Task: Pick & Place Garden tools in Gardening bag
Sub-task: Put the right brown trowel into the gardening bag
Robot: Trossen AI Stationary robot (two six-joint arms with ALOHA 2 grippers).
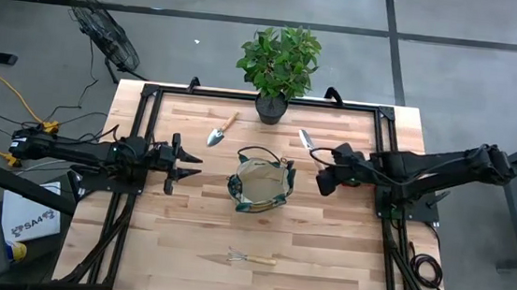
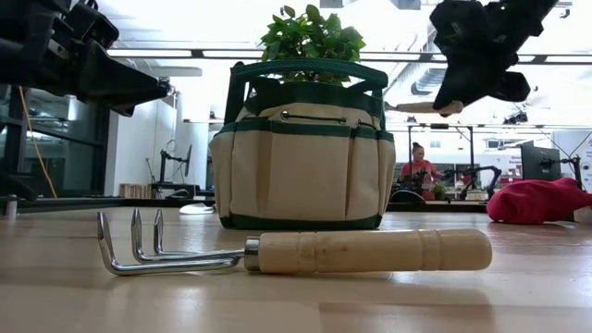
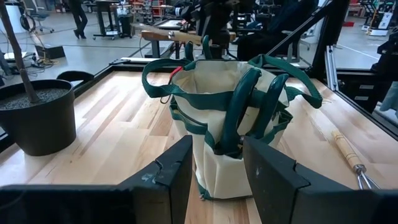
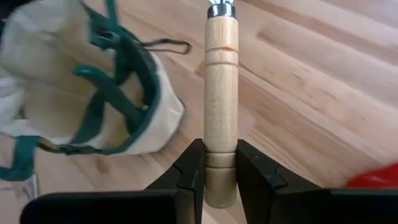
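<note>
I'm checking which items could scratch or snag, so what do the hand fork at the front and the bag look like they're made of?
The hand fork seems to have bare shiny metal tines and a pale, turned wooden handle, with grooves and faint grain showing. The gardening bag looks like tan woven fabric, probably canvas, with dark green webbing trim: it creases, has stitched pockets and limp loop handles.

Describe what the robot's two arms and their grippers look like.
Both arms are dark, slim and jointed. The left gripper and right gripper each carry two flat, black, angular fingers with stepped inner edges. No markings are legible on either.
</note>
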